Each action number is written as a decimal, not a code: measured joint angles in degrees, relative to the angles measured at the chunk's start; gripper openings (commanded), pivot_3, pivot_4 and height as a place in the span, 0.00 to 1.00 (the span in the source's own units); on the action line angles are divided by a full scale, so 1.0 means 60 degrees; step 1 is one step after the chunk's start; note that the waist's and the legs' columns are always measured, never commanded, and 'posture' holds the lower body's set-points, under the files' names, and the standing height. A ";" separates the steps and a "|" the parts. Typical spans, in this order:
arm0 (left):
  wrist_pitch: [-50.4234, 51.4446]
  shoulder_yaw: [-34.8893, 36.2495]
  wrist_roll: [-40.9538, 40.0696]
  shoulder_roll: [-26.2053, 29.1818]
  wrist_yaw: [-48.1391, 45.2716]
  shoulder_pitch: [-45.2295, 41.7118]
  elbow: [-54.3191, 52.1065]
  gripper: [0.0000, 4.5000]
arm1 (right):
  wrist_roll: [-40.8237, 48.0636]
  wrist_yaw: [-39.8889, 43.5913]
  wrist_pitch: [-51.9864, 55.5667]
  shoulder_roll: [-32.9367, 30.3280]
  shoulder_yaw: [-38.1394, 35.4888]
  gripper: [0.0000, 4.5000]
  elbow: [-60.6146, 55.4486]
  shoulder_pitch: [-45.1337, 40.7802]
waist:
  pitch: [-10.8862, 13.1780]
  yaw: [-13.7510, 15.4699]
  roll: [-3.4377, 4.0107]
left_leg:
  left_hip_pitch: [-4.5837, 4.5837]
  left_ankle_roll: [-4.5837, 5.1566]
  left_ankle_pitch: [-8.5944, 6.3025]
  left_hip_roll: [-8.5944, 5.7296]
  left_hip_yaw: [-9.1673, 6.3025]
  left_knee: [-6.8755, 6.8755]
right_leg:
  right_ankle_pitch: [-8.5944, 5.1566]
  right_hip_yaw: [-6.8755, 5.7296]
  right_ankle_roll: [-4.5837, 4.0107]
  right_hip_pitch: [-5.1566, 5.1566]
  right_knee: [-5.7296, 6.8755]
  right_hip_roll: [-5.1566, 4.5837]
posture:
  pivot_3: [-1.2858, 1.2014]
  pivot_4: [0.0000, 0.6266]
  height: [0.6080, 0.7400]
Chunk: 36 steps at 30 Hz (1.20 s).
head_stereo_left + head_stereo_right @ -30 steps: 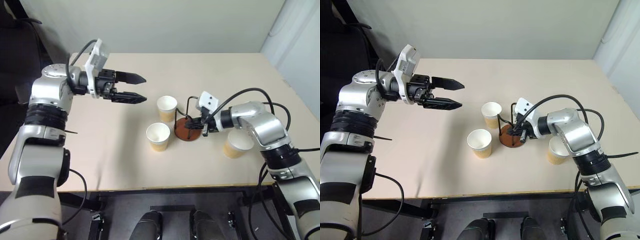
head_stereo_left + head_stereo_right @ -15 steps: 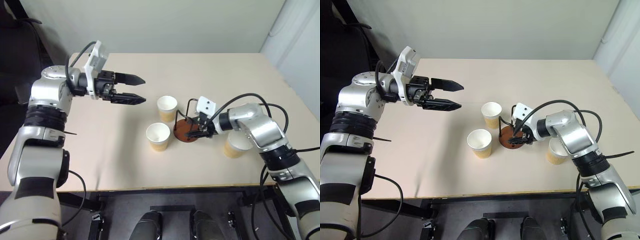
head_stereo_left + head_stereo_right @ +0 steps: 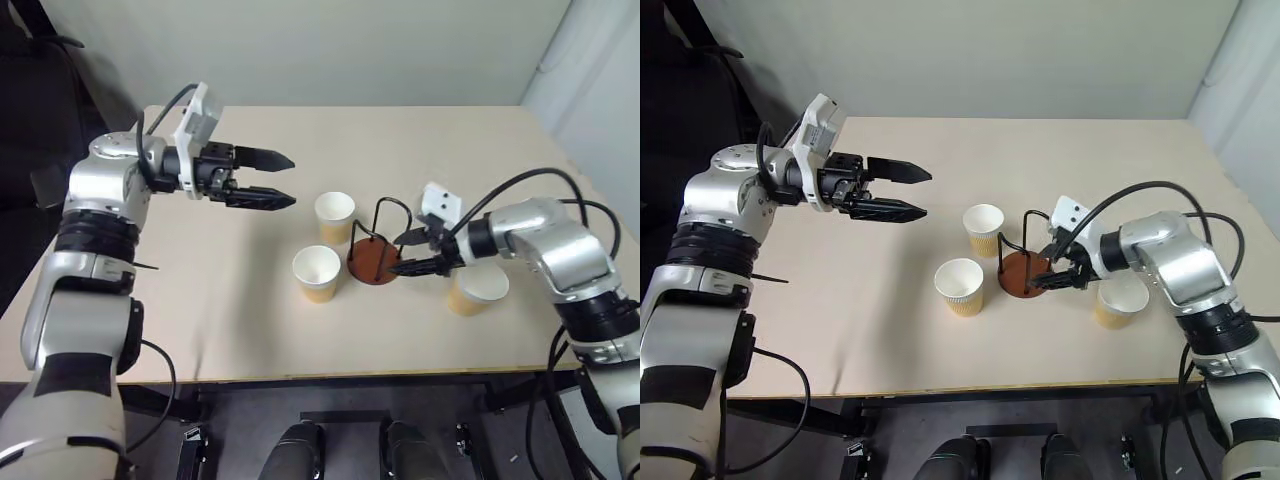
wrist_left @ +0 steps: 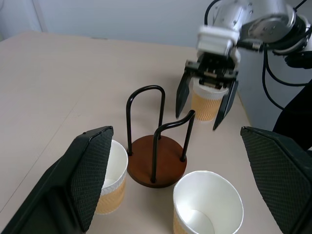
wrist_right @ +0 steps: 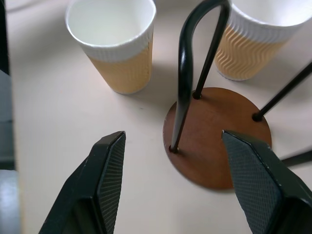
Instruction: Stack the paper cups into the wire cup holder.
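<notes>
The wire cup holder [image 3: 372, 262], a reddish-brown disc with black wire loops, stands upright and empty mid-table. Two paper cups stand upright just left of it, one behind [image 3: 334, 216] and one in front [image 3: 317, 273]. A third paper cup [image 3: 477, 288] stands to the holder's right, partly under my right wrist. My right gripper [image 3: 397, 255] is open and empty, its tips at the right edge of the holder's base [image 5: 219, 136]. Above the table's left half, my left gripper [image 3: 290, 180] hangs open and empty, pointing toward the cups.
The beige table [image 3: 230, 300] has bare room on its left half and behind the cups. A pale wall runs behind its far edge. Black cables loop off my right arm [image 3: 540, 180].
My right gripper was shut at the holder's wire; it has opened and drawn back a little to the right. The holder, cups and left arm have stayed put.
</notes>
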 measured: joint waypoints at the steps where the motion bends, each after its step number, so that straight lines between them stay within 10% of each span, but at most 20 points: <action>1: -0.0038 -0.0029 0.0007 -0.0006 0.0000 -0.0027 0.0048 1.00 | 0.0170 0.0001 0.0199 -0.0087 -0.0176 0.70 -0.0093 -0.0091 | 0.0000 -0.0003 0.0000 | 0.0001 0.0000 0.0000 0.0000 0.0002 0.0000 | 0.0000 0.0001 0.0000 0.0000 0.0001 0.0000 | 0.52 0.24 1.00; 14: -0.3447 -0.1805 0.2597 0.0247 0.0014 -0.0438 0.1947 1.00 | 0.2136 -0.0209 0.2195 -0.1375 -0.1761 0.70 -0.1403 -0.0480 | 0.0000 0.0015 -0.0001 | 0.0001 0.0005 -0.0011 -0.0002 -0.0008 -0.0011 | -0.0030 0.0002 -0.0002 -0.0007 0.0000 0.0004 | 0.52 0.24 1.00; 36: -0.8260 -0.1020 0.6433 -0.1682 0.1731 -0.1689 0.4449 1.00 | 0.2520 -0.0686 0.1566 -0.2784 -0.2270 0.70 -0.1937 0.0443 | -0.0002 0.0097 -0.0018 | -0.0024 0.0045 -0.0056 0.0003 -0.0010 -0.0008 | -0.0036 0.0004 0.0037 -0.0028 0.0004 -0.0020 | 0.52 0.24 1.00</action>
